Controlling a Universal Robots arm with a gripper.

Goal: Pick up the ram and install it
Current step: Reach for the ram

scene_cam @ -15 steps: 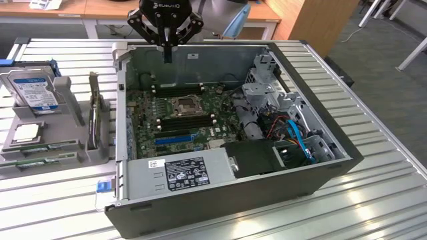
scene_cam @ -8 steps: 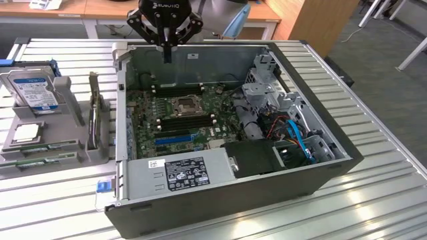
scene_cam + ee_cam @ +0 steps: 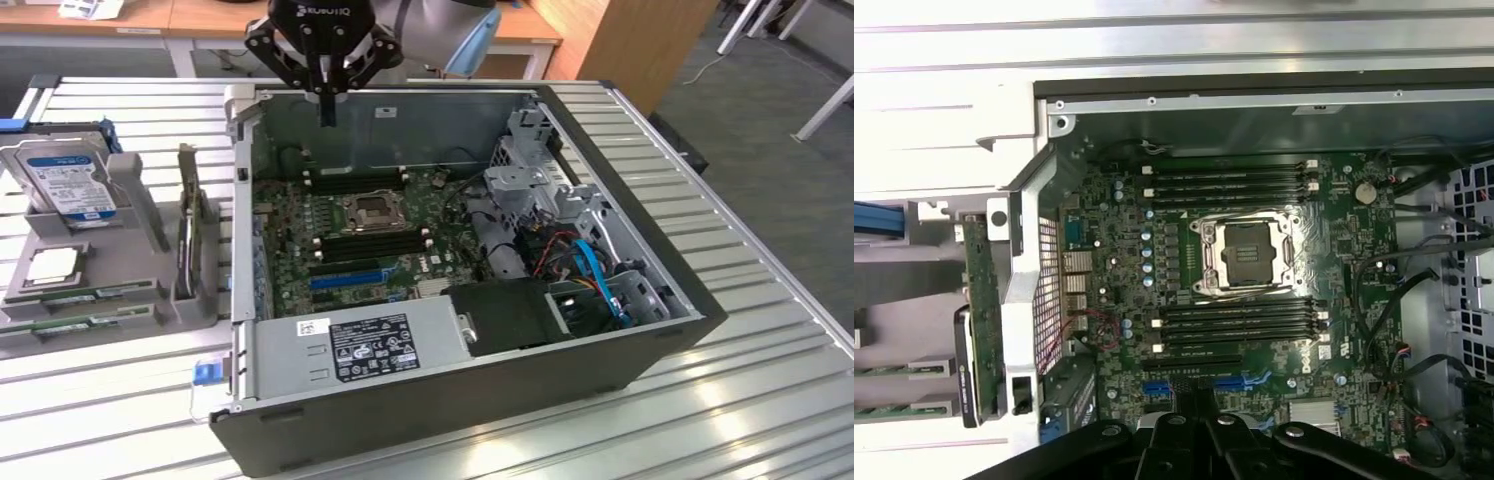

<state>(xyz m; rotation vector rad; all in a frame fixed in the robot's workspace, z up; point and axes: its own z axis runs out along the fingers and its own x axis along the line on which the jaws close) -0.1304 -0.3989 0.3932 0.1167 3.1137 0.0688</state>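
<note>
Two ram sticks lie flat in a grey holder at the exterior view's left: one ram [image 3: 83, 297] and a second ram [image 3: 78, 323] just in front of it, both long, narrow and green. In the wrist view the same ram sticks [image 3: 899, 369] show as green strips beside the case. My gripper [image 3: 327, 115] hangs above the back wall of the open computer case [image 3: 667, 330], well away from the sticks. Its fingers are shut with nothing between them. Below it lies the motherboard [image 3: 1334, 240] with dark memory slots [image 3: 1229, 180] on both sides of the processor socket [image 3: 1244, 255].
The grey holder [image 3: 134, 200] also carries a blue-labelled hard drive [image 3: 60, 180], a square silver processor [image 3: 54, 265] and an upright expansion card [image 3: 187, 230]. Inside the case are a power supply [image 3: 360, 345], drive cages [image 3: 534, 190] and blue cables [image 3: 594, 275]. The table top [image 3: 747, 390] is slatted metal.
</note>
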